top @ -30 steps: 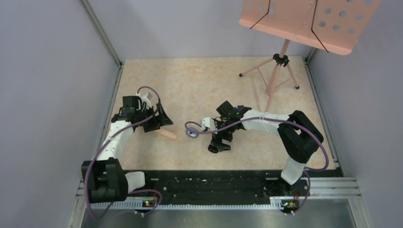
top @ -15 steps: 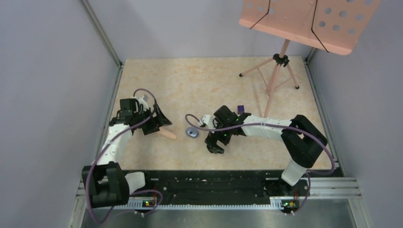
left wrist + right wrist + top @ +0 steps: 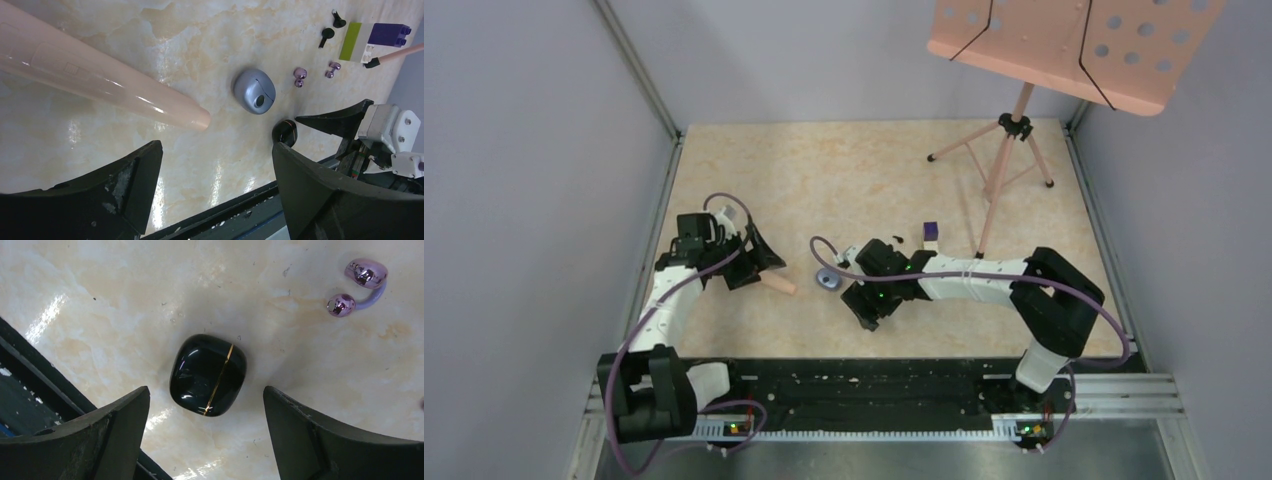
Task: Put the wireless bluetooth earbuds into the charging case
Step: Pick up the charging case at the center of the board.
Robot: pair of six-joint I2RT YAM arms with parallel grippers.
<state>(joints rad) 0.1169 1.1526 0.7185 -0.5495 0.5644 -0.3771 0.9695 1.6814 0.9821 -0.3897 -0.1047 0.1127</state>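
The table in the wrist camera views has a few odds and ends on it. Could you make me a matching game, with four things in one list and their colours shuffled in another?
Things:
1. glossy case
2. rounded case
3. toy block
4. long tube

Colours:
a. purple, white and yellow-green
b. black with a thin gold line
c. pale peach
d. grey-blue

Pairs: 1-b, 2-d, 3-a, 4-c.
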